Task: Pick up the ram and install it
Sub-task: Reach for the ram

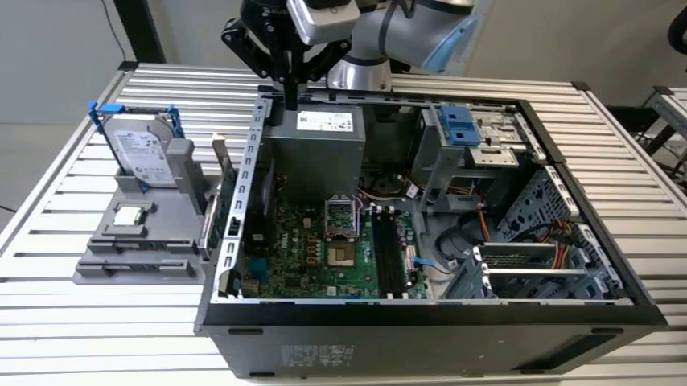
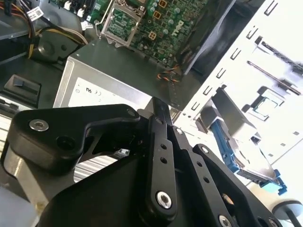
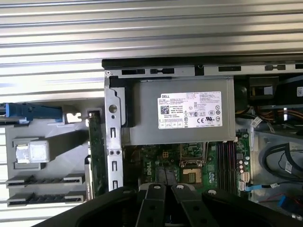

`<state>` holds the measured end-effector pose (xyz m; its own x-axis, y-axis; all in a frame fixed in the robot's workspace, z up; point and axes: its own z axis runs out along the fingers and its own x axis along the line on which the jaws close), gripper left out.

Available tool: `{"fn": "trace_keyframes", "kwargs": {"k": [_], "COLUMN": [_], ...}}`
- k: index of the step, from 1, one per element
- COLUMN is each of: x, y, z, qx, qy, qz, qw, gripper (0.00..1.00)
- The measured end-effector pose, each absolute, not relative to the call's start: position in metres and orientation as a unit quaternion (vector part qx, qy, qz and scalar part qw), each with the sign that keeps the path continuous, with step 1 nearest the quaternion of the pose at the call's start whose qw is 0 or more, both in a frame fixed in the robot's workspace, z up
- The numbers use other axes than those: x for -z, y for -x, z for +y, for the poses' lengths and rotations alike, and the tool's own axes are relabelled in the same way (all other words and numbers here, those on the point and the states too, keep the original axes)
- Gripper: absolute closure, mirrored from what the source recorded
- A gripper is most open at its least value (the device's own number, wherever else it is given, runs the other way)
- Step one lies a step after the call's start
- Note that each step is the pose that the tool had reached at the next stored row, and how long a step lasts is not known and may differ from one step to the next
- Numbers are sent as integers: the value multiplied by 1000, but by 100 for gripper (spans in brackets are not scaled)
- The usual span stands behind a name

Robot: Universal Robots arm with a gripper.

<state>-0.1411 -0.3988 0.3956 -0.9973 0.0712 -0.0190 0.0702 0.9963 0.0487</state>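
Nearest, the open black computer case [image 1: 429, 320] bares its green motherboard [image 1: 311, 249]. Beside its wall, the thin bluish-green expansion card stands on edge in a grey plastic holder [image 1: 134, 241] — long axis parallel to that wall. Farthest, the black gripper [image 1: 290, 104] hangs clenched and empty over the silver power supply [image 1: 317, 141].

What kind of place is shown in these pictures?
Probably a robotics lab bench for computer assembly: an open PC case sits on a slatted table, a robot arm reaches over it, and a grey fixture holds a hard drive.
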Motion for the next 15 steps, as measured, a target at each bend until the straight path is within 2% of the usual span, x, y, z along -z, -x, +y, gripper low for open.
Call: {"fn": "trace_keyframes", "kwargs": {"k": [15], "x": [-396], "y": [161], "z": [-399], "qx": [-24], "qy": [-35], "qz": [999], "qw": [10], "gripper": [100]}}
